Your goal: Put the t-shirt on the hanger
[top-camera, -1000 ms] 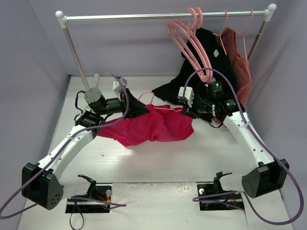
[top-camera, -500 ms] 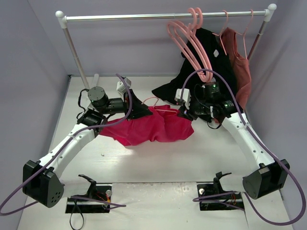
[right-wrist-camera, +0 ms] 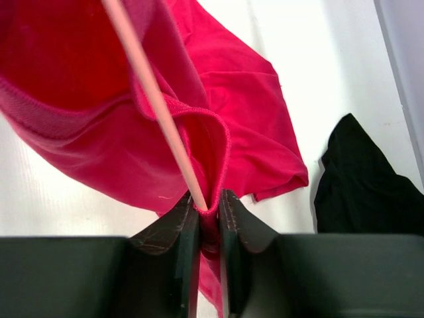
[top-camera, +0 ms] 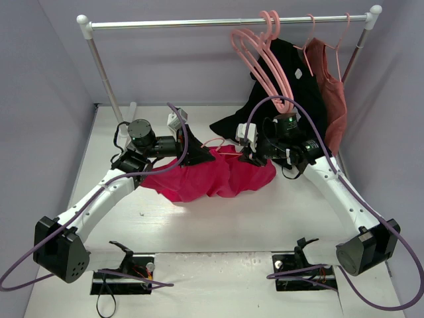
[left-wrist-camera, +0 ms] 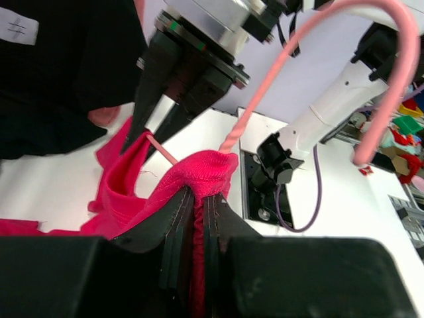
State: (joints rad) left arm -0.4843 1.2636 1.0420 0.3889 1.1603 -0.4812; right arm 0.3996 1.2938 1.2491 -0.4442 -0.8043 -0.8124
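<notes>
Over the table [top-camera: 232,218], we see the t-shirt [top-camera: 212,179] held up between both arms. Our left gripper [left-wrist-camera: 199,195] pinches a fabric fold. Our right gripper [right-wrist-camera: 209,202] clamps the collar, where the hanger [right-wrist-camera: 159,106] runs inside it.

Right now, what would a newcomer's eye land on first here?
The crimson t-shirt lies bunched at centre, with both grippers pinching it: the left gripper on a fold, the right gripper at the collar where the thin pink hanger runs in. Behind, the right end of the rail carries spare pink hangers, a black shirt and a rust-red top.
</notes>
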